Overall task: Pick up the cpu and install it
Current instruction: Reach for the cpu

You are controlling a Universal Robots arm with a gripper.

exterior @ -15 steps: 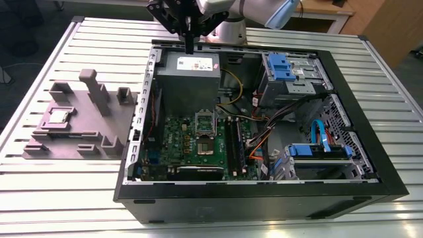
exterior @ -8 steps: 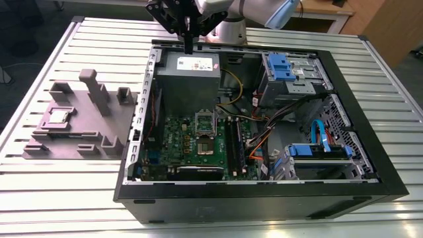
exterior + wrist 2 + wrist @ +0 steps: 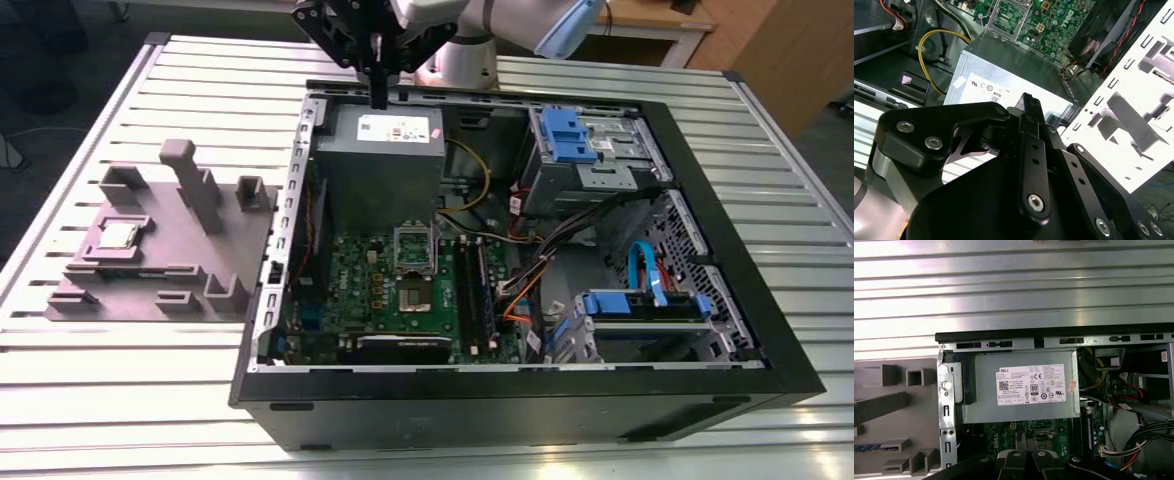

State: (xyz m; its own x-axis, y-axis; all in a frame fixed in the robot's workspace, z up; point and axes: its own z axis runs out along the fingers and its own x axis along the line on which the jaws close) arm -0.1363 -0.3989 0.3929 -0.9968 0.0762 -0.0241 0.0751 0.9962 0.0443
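Nearest in the exterior view, the slatted metal bench (image 3: pixel 134 400) carries an open black computer case (image 3: pixel 534 400) lying on its side. Inside it a green motherboard (image 3: pixel 387 295) lies flat with a square socket (image 3: pixel 415 250) near its middle. Loose cables (image 3: pixel 534 270) run from it toward a blue-fitted drive cage (image 3: pixel 641 305) on the exterior view's right. On the exterior view's left, just beside the case, sits a grey stepped block (image 3: pixel 200 275). The cpu (image 3: pixel 118 235) lies flat on top of the block, well apart from the claw. Farther back inside the case stands a big grey box (image 3: pixel 380 150) with a white label. The claw (image 3: pixel 379 98) hangs over that box's far edge, its fingers pressed together and gripping nothing. Beyond the bench stands wooden furniture (image 3: pixel 761 50)
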